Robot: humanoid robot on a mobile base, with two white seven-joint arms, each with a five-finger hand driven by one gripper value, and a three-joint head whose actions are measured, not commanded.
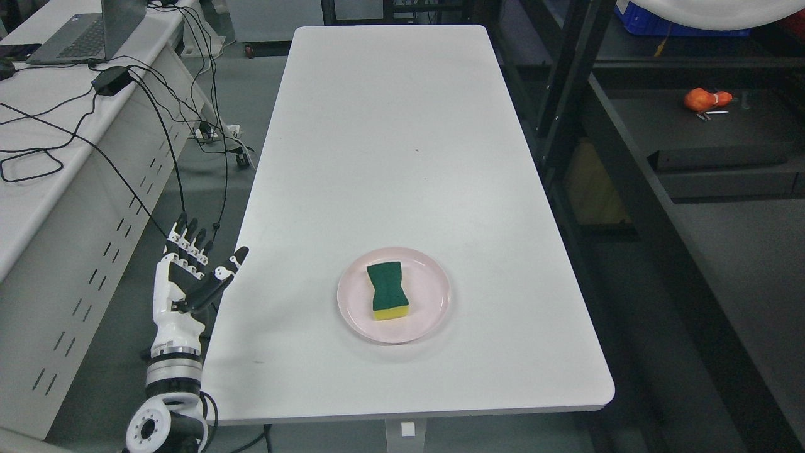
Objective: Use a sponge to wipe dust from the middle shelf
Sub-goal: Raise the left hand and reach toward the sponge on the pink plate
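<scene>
A sponge [387, 291] with a green top and a yellow base lies on a pale pink plate [434, 296] near the front of a white table [402, 145]. My left hand [188, 264] rises at the table's left front edge, off the tabletop, with its fingers spread and nothing in them. It is well to the left of the plate. A dark metal shelf unit [629, 163] stands to the right of the table. My right arm does not show.
On the dark shelf at the right lies an orange object [705, 99]. A white desk [56, 157] at the left carries a laptop [85, 31], a power brick and several loose black cables hanging near my left hand.
</scene>
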